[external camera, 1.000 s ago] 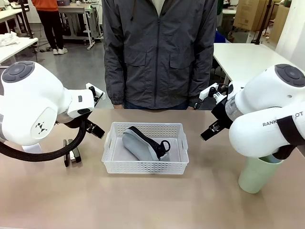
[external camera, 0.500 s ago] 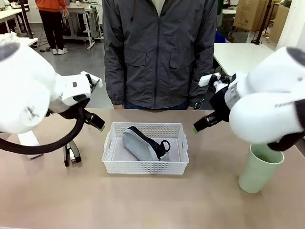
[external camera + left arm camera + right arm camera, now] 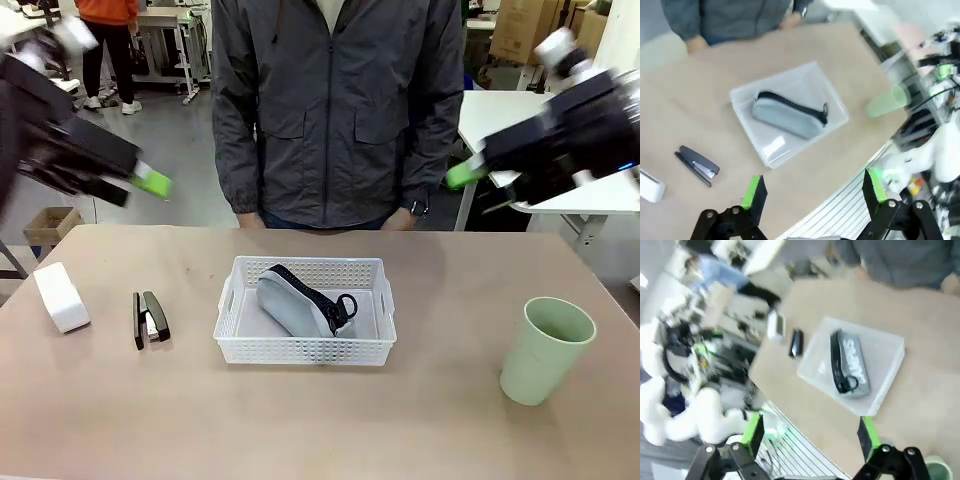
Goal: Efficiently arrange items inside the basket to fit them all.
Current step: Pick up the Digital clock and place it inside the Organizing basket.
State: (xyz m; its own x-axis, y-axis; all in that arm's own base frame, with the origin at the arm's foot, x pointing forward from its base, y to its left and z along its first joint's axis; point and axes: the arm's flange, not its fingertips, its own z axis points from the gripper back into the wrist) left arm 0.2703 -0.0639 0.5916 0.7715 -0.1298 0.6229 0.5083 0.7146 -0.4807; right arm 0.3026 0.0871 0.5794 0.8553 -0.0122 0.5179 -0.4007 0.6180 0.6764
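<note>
L end effector (image 3: pixel 813 192): released, jaws wide, nothing between; high up, off left side of bench (image 3: pixel 300 430), blurred
R end effector (image 3: pixel 811 435): released, jaws wide, empty; high up, off bench's right side, blurred
Basket (image 3: pixel 305 350): bench centre, in front of person (image 3: pixel 335 110)
Pouch (image 3: pixel 295 305): inside basket, lying diagonal, black strap + ring twd basket's right
Stapler (image 3: pixel 150 318): on bench, just left of basket, outside it
White box (image 3: pixel 62 298): on bench, further left, nr edge
Cup (image 3: pixel 545 350): upright on bench, well right of basket, mouth up
</note>
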